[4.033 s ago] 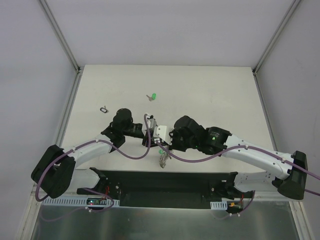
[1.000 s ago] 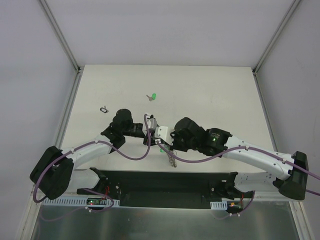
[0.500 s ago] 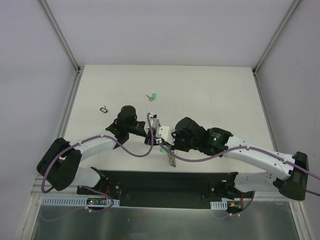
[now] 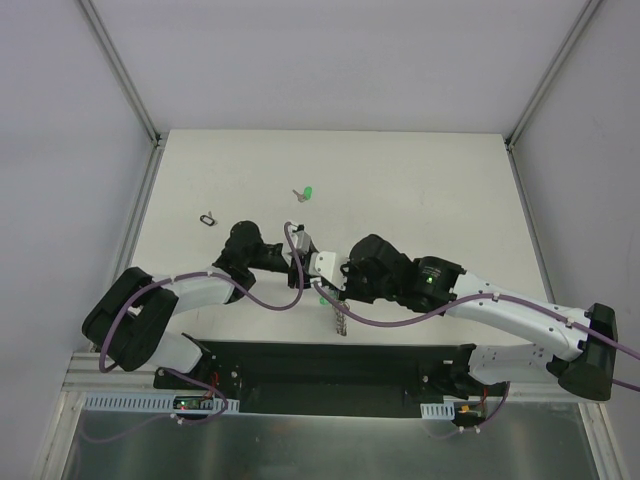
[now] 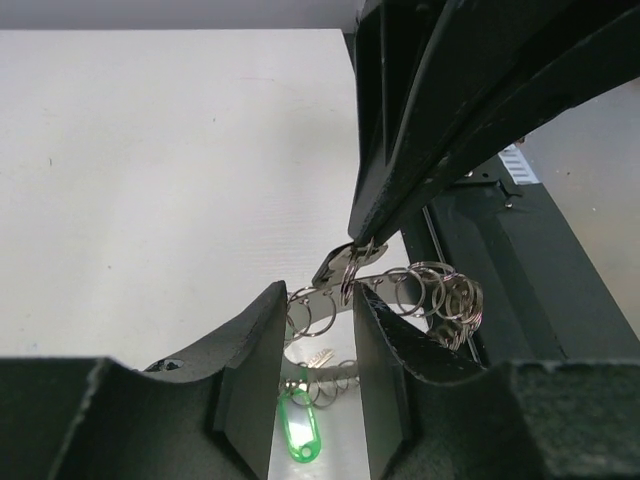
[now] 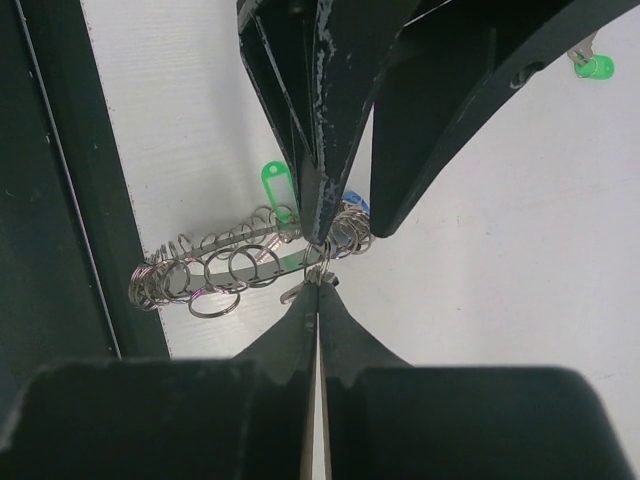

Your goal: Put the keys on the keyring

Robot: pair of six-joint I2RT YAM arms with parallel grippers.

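The keyring (image 6: 225, 265) is a silver band strung with several small rings. It hangs below my right gripper (image 4: 322, 288) in the top view (image 4: 341, 320). My right gripper (image 6: 318, 280) is shut, pinching one small ring of the keyring at its tips. My left gripper (image 5: 318, 300) is open, its fingers (image 5: 250, 370) straddling the keyring (image 5: 420, 290) just under the right gripper's tips (image 5: 358, 243). A green plastic tag (image 5: 300, 432) hangs on the ring, and a bit of blue (image 6: 352, 206) shows beside it. A green-headed key (image 4: 308, 192) lies alone on the table.
A tiny black loop (image 4: 208, 218) lies at the left of the white table (image 4: 420, 190). The black base rail (image 4: 330, 365) runs along the near edge, right below the hanging keyring. Grey walls enclose the table on three sides.
The left arm has drawn its elbow in and its wrist has shifted slightly left. The keyring has swung a little right under the right gripper, which has kept its hold.
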